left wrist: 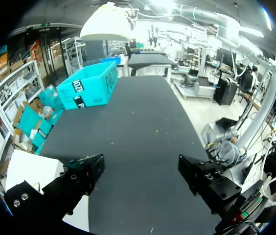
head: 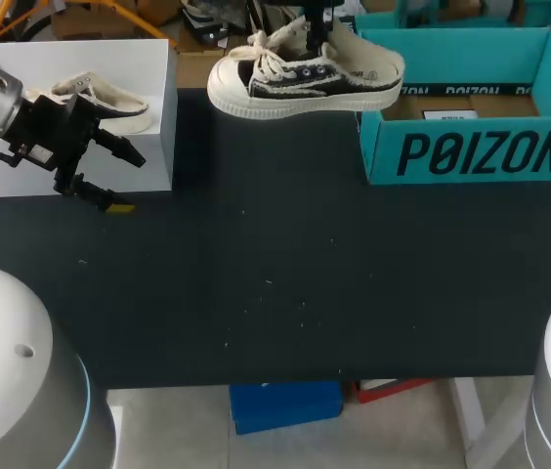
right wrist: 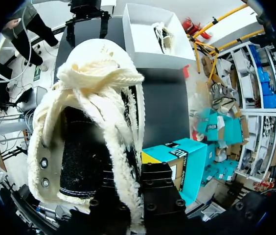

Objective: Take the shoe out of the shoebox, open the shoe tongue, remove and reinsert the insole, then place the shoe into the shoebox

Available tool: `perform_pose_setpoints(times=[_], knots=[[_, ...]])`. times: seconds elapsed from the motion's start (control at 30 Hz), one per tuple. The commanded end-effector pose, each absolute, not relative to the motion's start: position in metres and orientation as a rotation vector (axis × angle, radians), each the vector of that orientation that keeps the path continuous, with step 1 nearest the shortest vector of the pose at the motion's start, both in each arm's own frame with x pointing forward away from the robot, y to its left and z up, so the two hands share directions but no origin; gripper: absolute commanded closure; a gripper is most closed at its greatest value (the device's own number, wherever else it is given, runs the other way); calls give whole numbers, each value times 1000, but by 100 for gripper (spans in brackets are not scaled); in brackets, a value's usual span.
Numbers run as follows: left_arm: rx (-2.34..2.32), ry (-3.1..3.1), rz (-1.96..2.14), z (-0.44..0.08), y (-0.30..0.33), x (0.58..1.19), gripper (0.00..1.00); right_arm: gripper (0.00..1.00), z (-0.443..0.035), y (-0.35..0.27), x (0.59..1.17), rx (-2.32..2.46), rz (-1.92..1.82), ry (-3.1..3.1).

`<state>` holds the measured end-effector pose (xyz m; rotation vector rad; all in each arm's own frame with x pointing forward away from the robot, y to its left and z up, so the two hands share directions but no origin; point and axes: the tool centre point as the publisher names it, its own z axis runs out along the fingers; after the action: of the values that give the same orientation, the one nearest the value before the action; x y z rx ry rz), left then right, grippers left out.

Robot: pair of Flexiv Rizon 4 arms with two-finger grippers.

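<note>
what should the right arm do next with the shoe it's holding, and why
Probably lower the shoe onto the table near the middle. The right pincer is shut on it in the air beside the teal shoebox, while the left pincer stands open by the white box, likely too far to work the tongue.
</note>
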<state>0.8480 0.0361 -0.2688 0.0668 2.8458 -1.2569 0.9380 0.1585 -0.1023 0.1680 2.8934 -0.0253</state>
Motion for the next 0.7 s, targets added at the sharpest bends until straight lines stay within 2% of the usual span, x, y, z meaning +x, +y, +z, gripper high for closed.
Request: perform_pose_setpoints(times=[0.03,0.37,0.7], knots=[[65,2847,-1250,-269,36,847,0,100,-105,165,949,262,-40,2887],[65,2847,-1250,-269,36,847,0,100,-123,149,997,398,-36,2875],[65,2847,-1250,-269,36,847,0,100,-135,60,1016,250,32,2876]])
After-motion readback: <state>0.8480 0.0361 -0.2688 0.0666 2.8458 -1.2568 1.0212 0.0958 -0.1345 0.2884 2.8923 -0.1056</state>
